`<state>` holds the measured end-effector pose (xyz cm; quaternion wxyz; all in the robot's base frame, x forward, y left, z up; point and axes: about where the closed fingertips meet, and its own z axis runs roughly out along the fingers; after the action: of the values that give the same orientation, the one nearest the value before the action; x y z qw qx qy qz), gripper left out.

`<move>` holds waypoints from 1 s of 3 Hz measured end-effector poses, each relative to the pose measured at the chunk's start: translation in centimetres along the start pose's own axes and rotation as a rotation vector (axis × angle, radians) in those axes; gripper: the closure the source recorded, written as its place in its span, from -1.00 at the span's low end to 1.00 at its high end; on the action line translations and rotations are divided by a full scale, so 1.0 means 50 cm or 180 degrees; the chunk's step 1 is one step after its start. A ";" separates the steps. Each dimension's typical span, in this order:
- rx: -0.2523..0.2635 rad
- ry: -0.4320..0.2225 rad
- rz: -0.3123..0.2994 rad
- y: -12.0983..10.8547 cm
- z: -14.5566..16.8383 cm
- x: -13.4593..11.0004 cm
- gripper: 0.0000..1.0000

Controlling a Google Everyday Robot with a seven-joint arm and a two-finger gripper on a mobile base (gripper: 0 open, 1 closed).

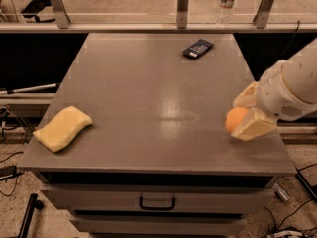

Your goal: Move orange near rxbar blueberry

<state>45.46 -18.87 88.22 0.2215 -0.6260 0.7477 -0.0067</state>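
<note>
Camera view, grey table (148,83), gripper (238,119) at its right front edge, pale fingers (252,127) clasped on either side of the orange (234,118), rxbar blueberry (198,48) well apart near the far edge, yellow sponge (62,128) front left.

Looks like a robotics lab or test space, not anyone's home. The grey table (148,78) is a plain metal cabinet with a drawer (157,201) below. Loose cables (11,155) trail over the speckled floor (12,214), and a glass partition with metal posts (183,6) runs behind. A white robot arm (297,83) reaches in from the right, its pincer (240,118) closed around an orange (233,119) near the table's front right edge.
</note>
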 end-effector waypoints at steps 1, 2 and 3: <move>0.0255 -0.0163 0.0023 -0.075 -0.037 -0.029 1.00; 0.0504 -0.0424 0.0258 -0.167 -0.062 -0.053 1.00; 0.0687 -0.0884 0.0566 -0.252 -0.054 -0.062 1.00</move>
<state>56.66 -19.40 95.29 0.3881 -0.5250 0.7572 0.0192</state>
